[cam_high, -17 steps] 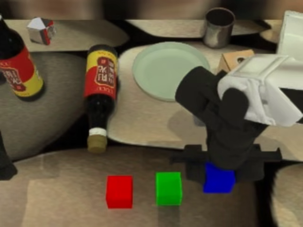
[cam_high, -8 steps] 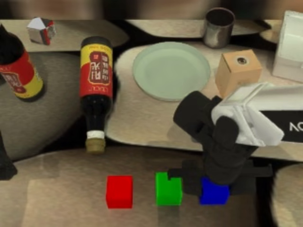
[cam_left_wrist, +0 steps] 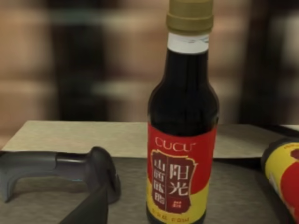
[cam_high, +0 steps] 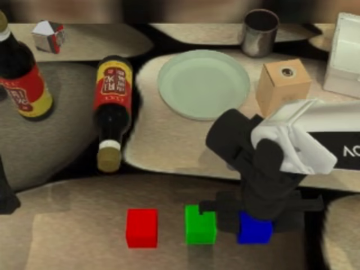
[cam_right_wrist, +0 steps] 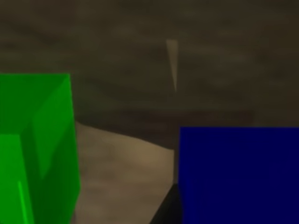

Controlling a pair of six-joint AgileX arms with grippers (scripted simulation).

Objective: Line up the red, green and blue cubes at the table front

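Observation:
Three cubes stand in a row on the beige-brown table front (cam_high: 73,236): the red cube (cam_high: 142,228) at the left, the green cube (cam_high: 200,225) in the middle, the blue cube (cam_high: 254,232) at the right. My right gripper (cam_high: 256,222) reaches straight down over the blue cube and is shut on it; the arm hides the cube's far side. In the right wrist view the blue cube (cam_right_wrist: 238,175) sits beside the green cube (cam_right_wrist: 35,149), a strip of tabletop between them, and one dark finger (cam_right_wrist: 164,210) lies against the blue face. My left arm (cam_high: 5,194) is parked at the left edge.
A soy sauce bottle (cam_high: 112,107) lies on its side behind the red cube; another (cam_high: 19,79) stands at the far left. Farther back are a pale green plate (cam_high: 203,83), a tan box (cam_high: 283,84), a metal cup (cam_high: 261,31), a faceted block (cam_high: 48,35) and a white box (cam_high: 346,53).
My right gripper came down and slightly left with the blue cube, setting it close beside the green one, then held still. The lying bottle has shifted and turned a little.

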